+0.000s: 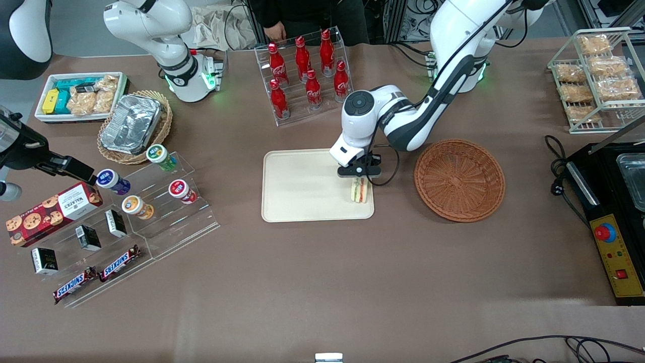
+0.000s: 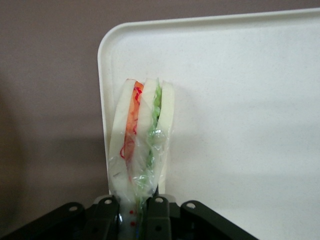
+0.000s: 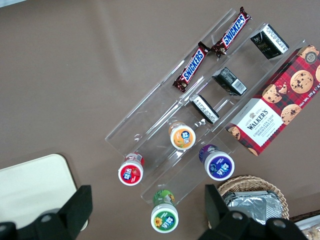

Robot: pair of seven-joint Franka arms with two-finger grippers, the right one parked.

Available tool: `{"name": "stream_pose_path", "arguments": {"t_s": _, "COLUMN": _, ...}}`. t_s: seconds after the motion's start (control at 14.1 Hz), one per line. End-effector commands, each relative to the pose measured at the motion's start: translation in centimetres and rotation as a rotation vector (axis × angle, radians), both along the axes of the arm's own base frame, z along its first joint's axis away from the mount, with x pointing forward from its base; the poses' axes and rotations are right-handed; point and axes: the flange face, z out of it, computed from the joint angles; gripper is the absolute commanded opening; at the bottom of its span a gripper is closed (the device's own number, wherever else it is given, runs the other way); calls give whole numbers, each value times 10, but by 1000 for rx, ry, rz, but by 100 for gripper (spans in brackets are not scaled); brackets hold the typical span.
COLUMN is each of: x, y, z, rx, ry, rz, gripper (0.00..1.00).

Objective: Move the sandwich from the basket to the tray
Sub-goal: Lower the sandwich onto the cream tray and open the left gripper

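The gripper [image 1: 359, 177] hangs over the tray [image 1: 302, 186], at the tray's edge nearest the basket [image 1: 459, 180], and its fingers are clamped on the top of the sandwich [image 1: 359, 190]. In the front view the sandwich stands on its edge inside the tray, close to the tray's corner that is nearer the front camera and toward the basket. The basket sits on the table [image 1: 322, 282] just beside the tray, toward the working arm's end, with nothing showing inside it. A rack of red bottles [image 1: 307, 73] stands farther from the front camera than the tray. Toward the parked arm's end from the tray lies a clear stepped stand [image 1: 151, 222] with small round cups, dark little boxes and two Snickers bars, and a red cookie box [image 1: 53, 212] beside it.

In the left wrist view the gripper [image 2: 139, 210] grips the sandwich [image 2: 142, 145] between its two black fingers [image 2: 159, 212], which press on the clear wrap and the bread. The orange-red and green layers show between the white slices. The sandwich lies just inside the tray's [image 2: 240, 100] rounded corner, against its low rim, with brown table [image 2: 50, 100] next to the rim.

In the right wrist view a corner of the tray [image 3: 32, 187] shows near the clear stand [image 3: 165, 130], which carries the cups, the Snickers bars and the dark boxes, with the cookie box [image 3: 277, 102] just beside it.
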Motion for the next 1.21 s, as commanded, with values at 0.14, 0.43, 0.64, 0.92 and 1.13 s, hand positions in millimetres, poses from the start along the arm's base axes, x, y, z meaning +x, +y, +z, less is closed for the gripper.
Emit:
{"name": "stream_pose_path", "arguments": {"t_s": 0.14, "x": -2, "y": -10, "z": -7, "rx": -22, "ry": -15, "rz": 9, "gripper": 0}}
{"name": "stream_pose_path", "arguments": {"t_s": 0.43, "x": 0, "y": -11, "z": -10, "rx": -22, "ry": -23, "rz": 4, "gripper": 99}}
{"name": "stream_pose_path", "arguments": {"t_s": 0.64, "x": -1, "y": -12, "z": -10, "rx": -22, "ry": -26, "rz": 2, "gripper": 100}}
{"name": "stream_pose_path", "arguments": {"t_s": 0.92, "x": 2, "y": -11, "z": -8, "rx": -23, "ry": -29, "rz": 7, "gripper": 100}}
{"name": "stream_pose_path", "arguments": {"t_s": 1.13, "x": 6, "y": -10, "z": -4, "rx": -28, "ry": -36, "rz": 12, "gripper": 100}}
